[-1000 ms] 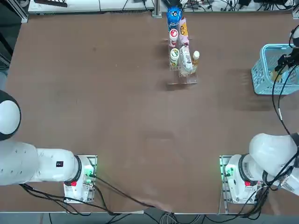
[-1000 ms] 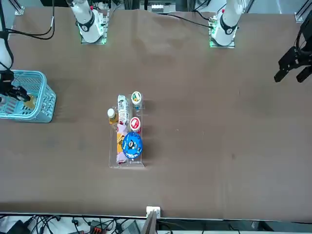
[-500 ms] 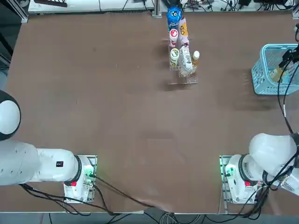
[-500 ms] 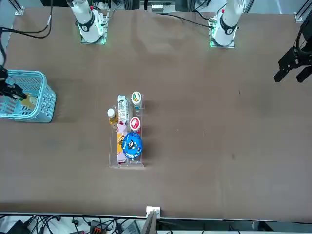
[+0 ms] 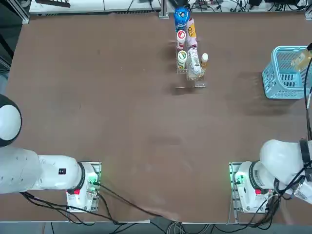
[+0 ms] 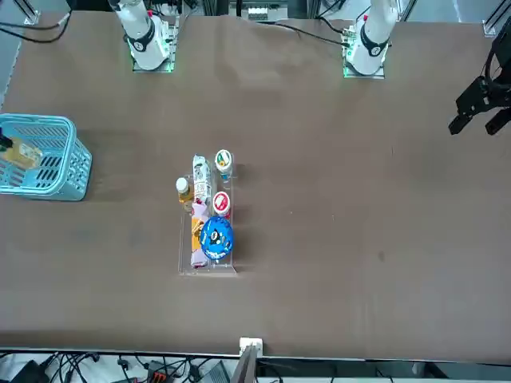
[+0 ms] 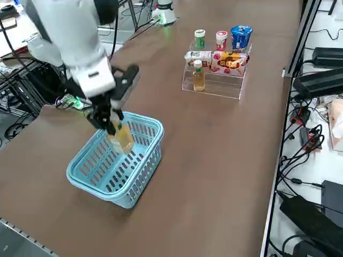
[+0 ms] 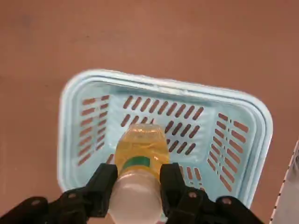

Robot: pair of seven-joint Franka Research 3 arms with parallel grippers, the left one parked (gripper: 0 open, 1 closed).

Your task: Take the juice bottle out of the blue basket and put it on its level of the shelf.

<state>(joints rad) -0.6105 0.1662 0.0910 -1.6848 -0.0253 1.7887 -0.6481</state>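
While my right tool (image 8: 138,184) clamps the bottle (image 8: 140,154), it hangs above the basket (image 8: 74,121).

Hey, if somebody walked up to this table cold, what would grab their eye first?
Probably the right gripper, shut on the juice bottle and holding it above the blue basket at the robot's right edge of the table. Next, the shelf at the far middle, crowded with drinks: a blue-topped bottle at its far end and a small amber bottle on its right side.
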